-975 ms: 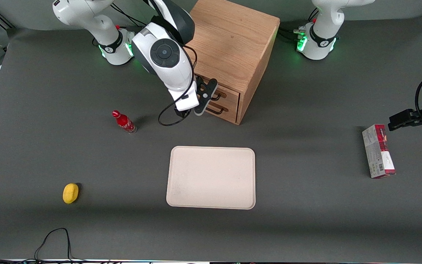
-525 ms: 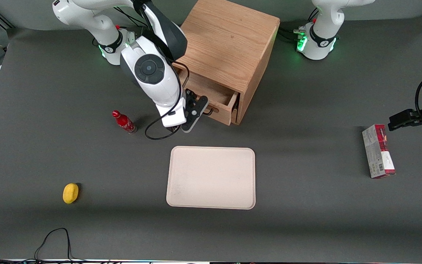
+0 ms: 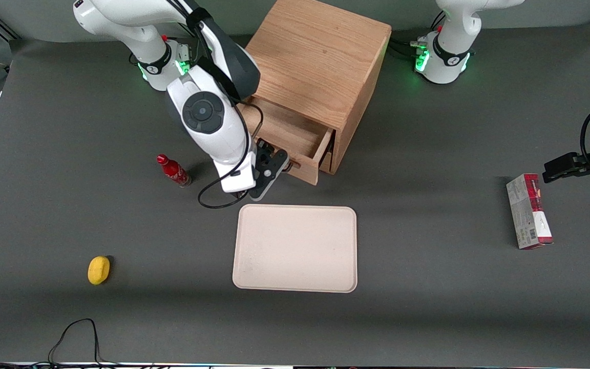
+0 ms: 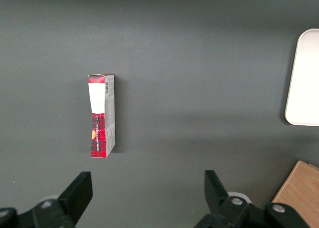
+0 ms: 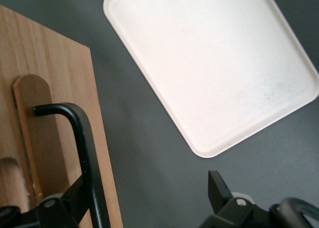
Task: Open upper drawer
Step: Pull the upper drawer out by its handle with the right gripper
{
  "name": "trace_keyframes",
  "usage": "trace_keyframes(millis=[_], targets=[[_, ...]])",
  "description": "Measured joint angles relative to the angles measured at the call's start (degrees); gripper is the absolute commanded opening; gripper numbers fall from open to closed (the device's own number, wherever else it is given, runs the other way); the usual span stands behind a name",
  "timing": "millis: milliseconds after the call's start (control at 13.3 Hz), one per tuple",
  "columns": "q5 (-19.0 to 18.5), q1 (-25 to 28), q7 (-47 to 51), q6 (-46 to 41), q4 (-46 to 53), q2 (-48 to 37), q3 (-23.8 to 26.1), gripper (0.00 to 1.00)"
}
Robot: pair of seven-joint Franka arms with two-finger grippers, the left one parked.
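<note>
The upper drawer point(image 3: 290, 130) of the oak cube cabinet point(image 3: 320, 56) stands pulled out, its bare wooden inside showing. My right gripper point(image 3: 278, 164) is at the drawer's front, nearer the front camera than the cabinet. In the right wrist view the drawer front point(image 5: 55, 88) and its thin black wire handle point(image 5: 84, 138) show close up. The gripper point(image 5: 147, 188) is open there, its fingers wide apart. The handle lies against one finger point(image 5: 75, 193). The other finger point(image 5: 215, 185) is over bare table. The lower drawer is mostly hidden under the upper one.
A cream tray point(image 3: 295, 248) lies nearer the front camera than the cabinet and shows in the right wrist view point(image 5: 214, 63). A red bottle point(image 3: 173, 170) stands beside the gripper. A yellow object point(image 3: 99, 269) lies near the front. A red-white box point(image 3: 528, 211) lies toward the parked arm's end.
The upper drawer has gone from shut to pulled well out. My gripper has moved toward the front camera together with the drawer front.
</note>
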Motion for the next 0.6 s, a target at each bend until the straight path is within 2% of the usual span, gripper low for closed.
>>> trace_keyframes(millis=[300, 600], targets=[[-2.15, -2.18, -0.09, 0.00, 2.41, 2.02, -0.02, 1.00], [-2.49, -4.27, -1.43, 0.01, 4.70, 3.84, -0.05, 1.00]])
